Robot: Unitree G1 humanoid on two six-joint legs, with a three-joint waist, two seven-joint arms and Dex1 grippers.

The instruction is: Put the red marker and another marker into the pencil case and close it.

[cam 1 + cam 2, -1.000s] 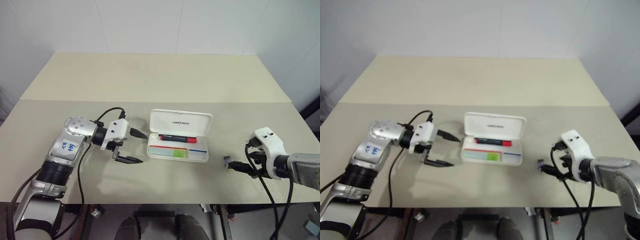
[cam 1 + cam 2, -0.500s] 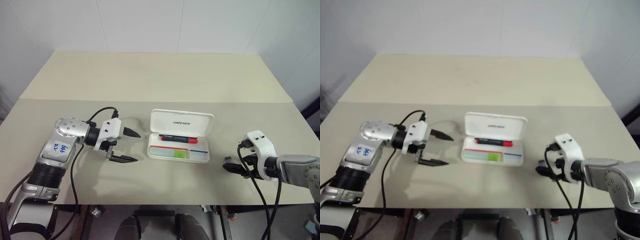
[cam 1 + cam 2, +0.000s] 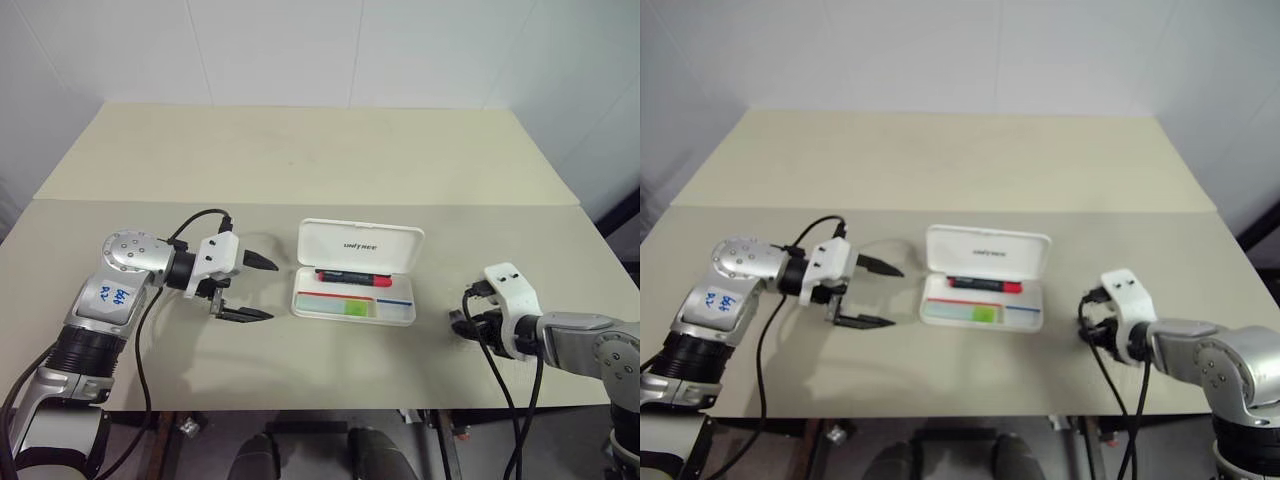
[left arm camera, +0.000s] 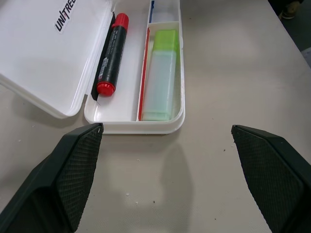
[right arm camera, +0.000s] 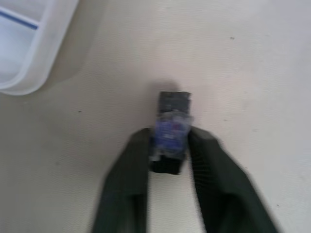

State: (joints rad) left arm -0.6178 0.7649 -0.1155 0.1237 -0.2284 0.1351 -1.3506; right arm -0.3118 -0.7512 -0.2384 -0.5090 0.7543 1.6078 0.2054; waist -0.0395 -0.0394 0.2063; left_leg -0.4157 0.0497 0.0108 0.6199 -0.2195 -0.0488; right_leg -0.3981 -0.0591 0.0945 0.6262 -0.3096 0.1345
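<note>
The white pencil case (image 3: 360, 243) lies open in the middle of the table, its lid tilted back. Inside, the red marker (image 4: 109, 53) rests along the hinge side. The pale green marker (image 4: 162, 77) with a bright green cap fills the front compartment. My left gripper (image 3: 272, 291) hovers open just left of the case, pointing at it with nothing between its fingers. Right of the case, my right gripper (image 5: 170, 141) is down at the table, shut on a small dark grey-blue lump (image 5: 171, 127).
The case's white tray corner (image 5: 29, 73) lies a short way from the lump. The beige table (image 3: 300, 160) stretches far behind the case, with a seam running across it. A white wall stands at the back.
My right gripper has sunk to the table and closed its fingers on the small dark lump. The left gripper stays open beside the case.
</note>
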